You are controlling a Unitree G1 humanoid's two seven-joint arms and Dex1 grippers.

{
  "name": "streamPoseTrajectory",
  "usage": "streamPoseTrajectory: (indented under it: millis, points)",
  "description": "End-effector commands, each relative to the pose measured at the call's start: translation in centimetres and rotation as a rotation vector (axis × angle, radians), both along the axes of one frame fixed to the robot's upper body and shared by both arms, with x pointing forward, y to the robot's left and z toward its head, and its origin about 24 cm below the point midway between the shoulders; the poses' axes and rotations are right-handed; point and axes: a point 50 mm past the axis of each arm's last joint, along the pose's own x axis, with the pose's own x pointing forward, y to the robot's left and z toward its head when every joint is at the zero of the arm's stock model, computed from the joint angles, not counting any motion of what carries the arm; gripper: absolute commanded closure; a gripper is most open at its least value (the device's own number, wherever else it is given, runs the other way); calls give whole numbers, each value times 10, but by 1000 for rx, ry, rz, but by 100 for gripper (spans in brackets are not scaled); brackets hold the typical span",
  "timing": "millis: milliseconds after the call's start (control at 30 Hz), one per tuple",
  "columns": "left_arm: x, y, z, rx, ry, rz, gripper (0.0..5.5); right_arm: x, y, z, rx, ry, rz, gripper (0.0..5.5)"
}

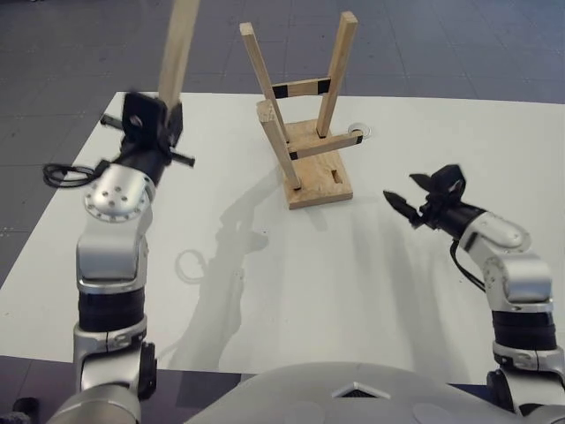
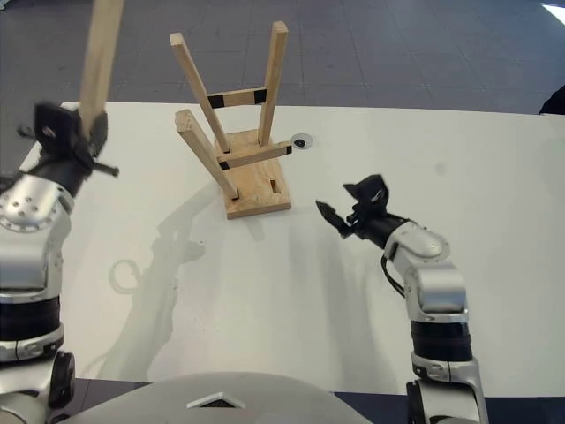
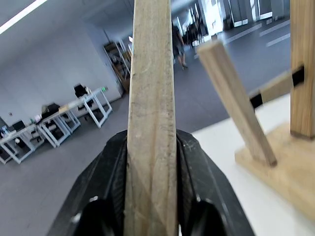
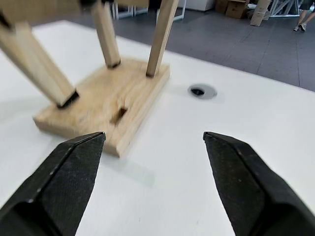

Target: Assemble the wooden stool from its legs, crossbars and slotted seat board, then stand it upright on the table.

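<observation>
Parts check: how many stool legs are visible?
4: far-left leg, far-right leg and near leg stand in the seat board; fourth leg in the left pincer. None seems hidden.

Grey tile floor (image 1: 441, 44); office desks (image 3: 55, 129) in bkgd.

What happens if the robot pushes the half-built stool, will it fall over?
It would probably slide, not tip: its seat board lies flat on the table. The three legs lean, so they might wobble in their slots. It looks like stiff, solid wood.
</observation>
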Motion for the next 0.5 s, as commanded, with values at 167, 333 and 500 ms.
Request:
streamPoseTrajectory:
  millis: [167,333,500]
  points:
    - [-6,-50,69,-5,-197,-352,444,7,13,113,373,-183,96,126]
    - [-9,-81,56,-82,-86,-585,444,4,56,145,593,-180,254,45]
    - [-6,-95,47,-67,-41,-671,444,7,79,157,711,-118,334,45]
